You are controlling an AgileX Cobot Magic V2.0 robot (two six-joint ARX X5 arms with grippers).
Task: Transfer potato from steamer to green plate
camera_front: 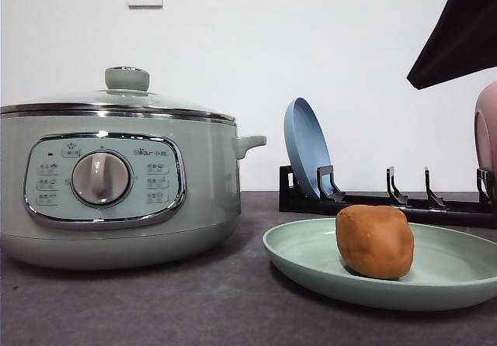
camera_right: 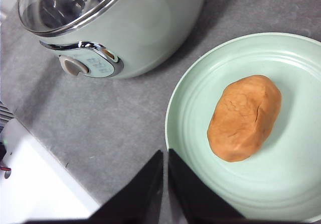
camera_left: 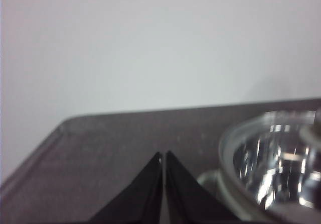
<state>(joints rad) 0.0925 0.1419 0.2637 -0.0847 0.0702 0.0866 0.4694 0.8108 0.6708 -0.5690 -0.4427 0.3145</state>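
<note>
Front view showed the lumpy orange-brown potato (camera_front: 375, 241) already resting on the shallow mint-green plate (camera_front: 311, 257), right of the lidded sage-green steamer (camera_front: 116, 191), so both grippers, left (camera_left: 163, 156) and right (camera_right: 165, 153), fingers pressed together and empty, needed only a clear, high retreat.

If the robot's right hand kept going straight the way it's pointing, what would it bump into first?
Probably the green plate. The right hand, shut and empty, points down at the plate's near rim, just short of the potato. Depth is hard to judge, so it might touch the grey table beside the rim instead.
</note>
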